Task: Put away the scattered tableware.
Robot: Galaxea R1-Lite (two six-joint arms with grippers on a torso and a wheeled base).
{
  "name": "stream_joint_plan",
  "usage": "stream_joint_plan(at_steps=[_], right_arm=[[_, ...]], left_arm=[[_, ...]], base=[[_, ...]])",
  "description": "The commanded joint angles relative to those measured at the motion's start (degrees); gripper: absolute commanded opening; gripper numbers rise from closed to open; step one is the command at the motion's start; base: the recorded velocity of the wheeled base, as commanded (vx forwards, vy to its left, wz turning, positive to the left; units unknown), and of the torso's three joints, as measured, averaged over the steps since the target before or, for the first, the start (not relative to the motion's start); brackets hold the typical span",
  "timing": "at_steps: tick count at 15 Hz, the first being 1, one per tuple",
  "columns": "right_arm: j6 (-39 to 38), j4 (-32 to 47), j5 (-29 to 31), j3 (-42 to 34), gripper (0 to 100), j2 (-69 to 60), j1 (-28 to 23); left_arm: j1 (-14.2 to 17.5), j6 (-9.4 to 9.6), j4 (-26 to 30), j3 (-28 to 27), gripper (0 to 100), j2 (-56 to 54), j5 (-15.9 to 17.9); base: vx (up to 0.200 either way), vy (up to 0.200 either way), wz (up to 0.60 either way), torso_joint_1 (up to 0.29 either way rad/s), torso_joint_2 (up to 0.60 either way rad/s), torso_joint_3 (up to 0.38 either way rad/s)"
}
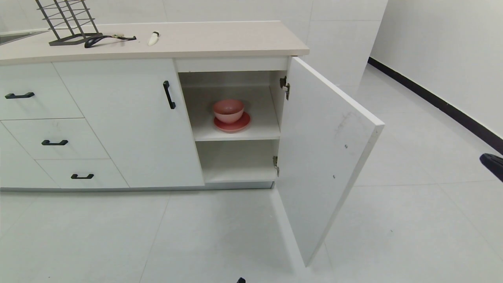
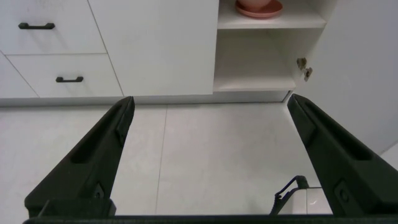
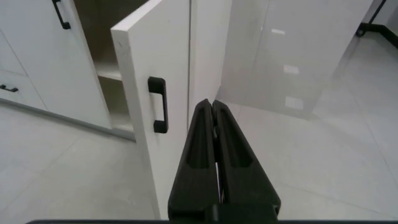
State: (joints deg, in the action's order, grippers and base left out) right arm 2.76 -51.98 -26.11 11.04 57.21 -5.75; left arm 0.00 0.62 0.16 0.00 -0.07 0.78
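A pink bowl (image 1: 228, 110) stands on a pink plate (image 1: 232, 124) on the upper shelf (image 1: 235, 133) of the open cabinet; the plate's rim (image 2: 258, 9) also peeks into the left wrist view. The cabinet door (image 1: 322, 153) swings wide open, and its black handle (image 3: 158, 104) faces my right gripper. My right gripper (image 3: 213, 111) is shut with nothing in it, a short way in front of the door edge. My left gripper (image 2: 210, 109) is open, held low over the floor facing the cabinet. A black spoon (image 1: 106, 38) and a white utensil (image 1: 153, 38) lie on the countertop (image 1: 220, 37).
A black wire rack (image 1: 68, 21) stands at the counter's back left. Three drawers with black handles (image 1: 54, 142) are left of a closed door (image 1: 129, 122). The lower shelf (image 1: 235, 169) holds nothing. Bare tiled floor (image 1: 412, 165) spreads to the right, up to a wall with a black skirting.
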Motion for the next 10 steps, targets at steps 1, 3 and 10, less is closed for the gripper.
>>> stream_joint_plan(at_steps=[1, 3, 10], right_arm=[[-0.03, -4.09, -0.08, -0.41, 0, 6.25, 0.3], [0.06, -7.52, -0.17, -0.5, 0, 10.29, 1.62], [3.66, -30.37, -3.86, -0.06, 0, 33.58, 7.95]], left_arm=[[0.0, -0.01, 0.02, 0.0, 100, 0.07, 0.01], [0.0, -0.01, 0.02, 0.0, 100, 0.07, 0.01], [0.0, -0.01, 0.02, 0.0, 100, 0.07, 0.01]], base=[[0.0, 0.0, 0.0, 0.0, 0.0, 0.0], [0.0, 0.0, 0.0, 0.0, 0.0, 0.0], [0.0, 0.0, 0.0, 0.0, 0.0, 0.0]])
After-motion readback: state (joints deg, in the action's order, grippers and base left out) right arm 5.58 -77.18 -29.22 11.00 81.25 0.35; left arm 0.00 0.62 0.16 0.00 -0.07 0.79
